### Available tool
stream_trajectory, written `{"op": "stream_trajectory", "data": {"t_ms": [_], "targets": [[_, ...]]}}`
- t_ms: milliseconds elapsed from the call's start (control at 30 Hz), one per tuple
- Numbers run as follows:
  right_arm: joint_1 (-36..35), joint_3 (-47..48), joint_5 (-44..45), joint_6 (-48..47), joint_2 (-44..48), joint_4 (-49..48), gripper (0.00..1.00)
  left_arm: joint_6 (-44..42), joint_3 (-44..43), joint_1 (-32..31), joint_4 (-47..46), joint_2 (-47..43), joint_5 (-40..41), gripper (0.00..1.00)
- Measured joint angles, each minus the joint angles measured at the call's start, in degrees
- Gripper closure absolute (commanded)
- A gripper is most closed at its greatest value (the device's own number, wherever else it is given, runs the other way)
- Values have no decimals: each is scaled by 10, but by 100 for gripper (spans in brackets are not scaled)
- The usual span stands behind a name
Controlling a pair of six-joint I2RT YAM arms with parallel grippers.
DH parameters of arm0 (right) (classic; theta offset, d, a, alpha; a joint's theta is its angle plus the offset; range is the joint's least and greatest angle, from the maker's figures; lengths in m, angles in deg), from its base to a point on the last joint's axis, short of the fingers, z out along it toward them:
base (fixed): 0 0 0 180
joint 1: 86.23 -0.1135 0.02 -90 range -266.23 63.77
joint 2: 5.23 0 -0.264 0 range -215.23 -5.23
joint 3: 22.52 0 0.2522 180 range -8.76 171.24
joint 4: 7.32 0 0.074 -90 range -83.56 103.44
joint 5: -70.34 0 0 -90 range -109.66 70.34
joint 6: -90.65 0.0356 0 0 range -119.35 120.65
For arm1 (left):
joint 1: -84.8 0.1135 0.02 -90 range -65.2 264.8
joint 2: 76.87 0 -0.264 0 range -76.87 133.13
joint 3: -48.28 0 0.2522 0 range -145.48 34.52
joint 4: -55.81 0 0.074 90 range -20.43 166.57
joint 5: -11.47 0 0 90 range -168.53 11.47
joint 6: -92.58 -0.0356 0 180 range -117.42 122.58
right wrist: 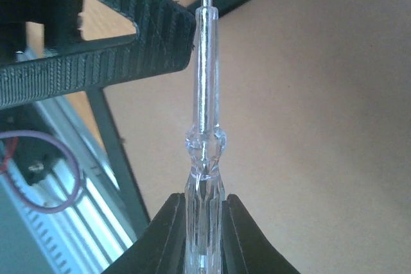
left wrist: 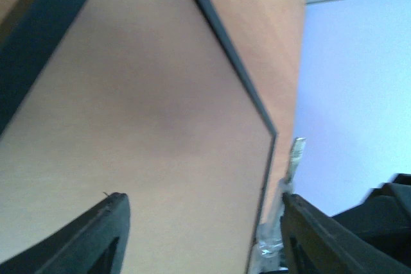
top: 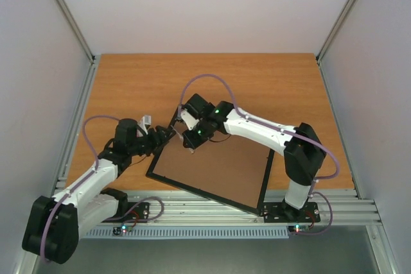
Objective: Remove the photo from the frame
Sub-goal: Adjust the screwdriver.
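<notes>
Clear screwdriver [right wrist: 204, 94] clamped in right fingers [right wrist: 168, 239], that arm stretched over the frame [top: 215, 168]; left fingers [left wrist: 96, 235] spread apart.

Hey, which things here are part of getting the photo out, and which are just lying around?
Job: frame, back up; its brown backing board; clear-handled screwdriver, clamped in right gripper; open left gripper. Photo hidden.
Not part of it: wooden table, purple arm cables.
</notes>
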Motion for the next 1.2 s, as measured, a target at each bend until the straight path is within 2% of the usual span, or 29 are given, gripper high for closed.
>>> {"op": "stream_trajectory", "data": {"t_ms": [200, 367, 500, 600, 700, 833, 1200], "targets": [[19, -38, -90, 3, 19, -61, 87, 34, 9, -1, -81, -13, -24, 53], [20, -46, -120, 5, 19, -83, 85, 51, 11, -2, -124, -14, -35, 66], [23, -48, -135, 9, 19, -102, 80, 65, 19, -4, -149, -13, -40, 85], [27, -51, -137, 12, 19, -114, 71, 74, 22, -7, -156, -13, -40, 99], [29, -58, -126, 14, 20, -125, 61, 83, 23, -8, -156, -13, -36, 100], [27, -76, -91, 11, 29, -136, 54, 95, 17, -11, -106, -23, -7, 99], [-46, -116, 82, -59, 80, -179, 52, 122, -24, -13, 35, -41, 68, 99]]}}
